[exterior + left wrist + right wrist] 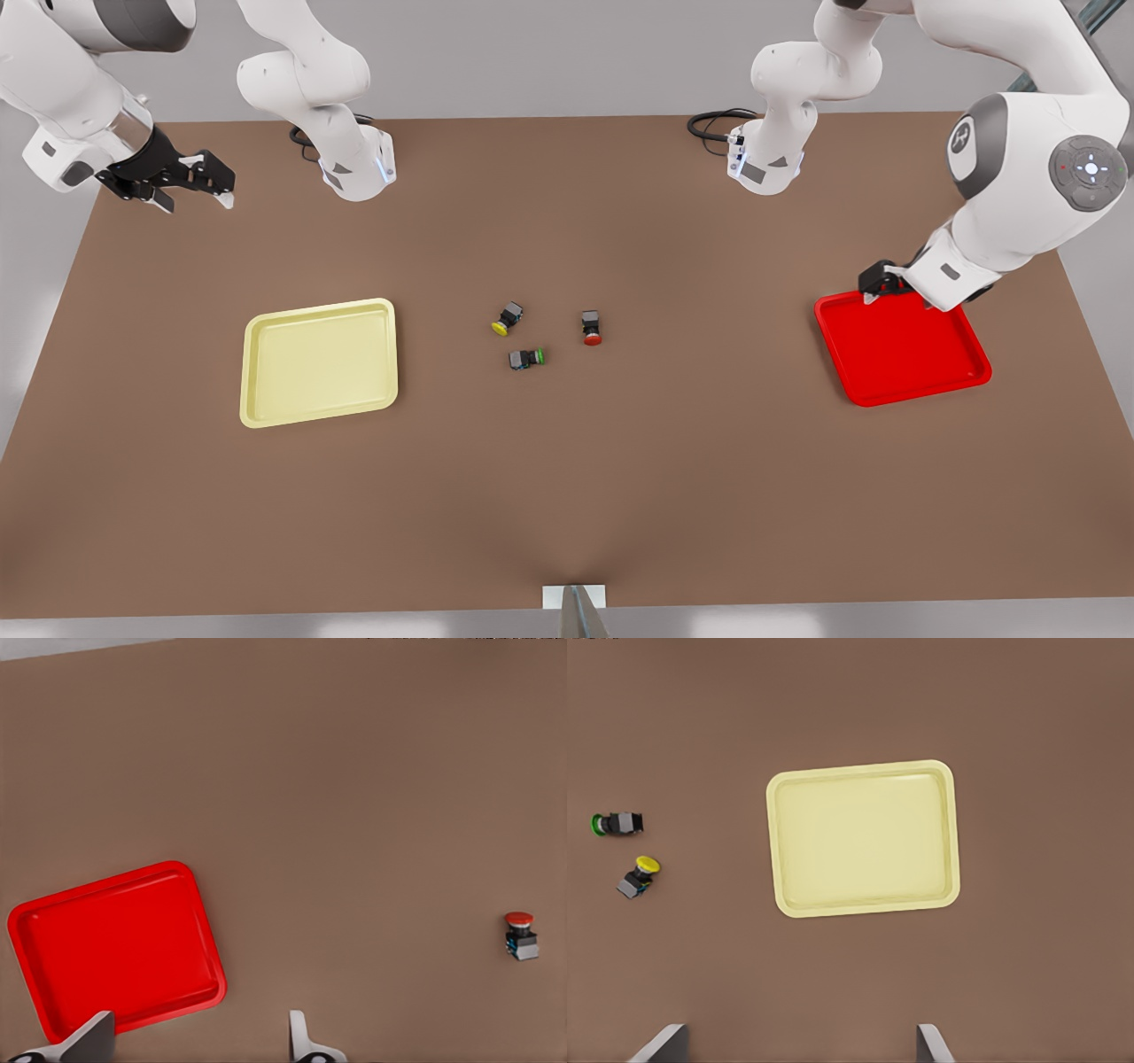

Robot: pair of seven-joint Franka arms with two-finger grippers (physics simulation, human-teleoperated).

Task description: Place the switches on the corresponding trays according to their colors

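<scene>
Main risk I see: the three switches lie close together mid-desk, and the green-capped switch [526, 358] sits just beside the yellow switch [507, 319]. A wide approach could nudge or grab the wrong one. Both task switches lie on their sides, so fingers may slip off the round caps.

Left gripper [877, 285] hangs over the red tray's [961, 383] far corner, at the front view's right; its fingers [299, 1034] are spread, holding nothing. Right gripper [190, 182] hovers at the far left, well apart from the pale yellow tray [257, 416], released too.

Red switch [591, 327]: dark blocky body, red cap pointing near. Yellow one: cap angled near-left. Neither tray holds anything yet.
</scene>
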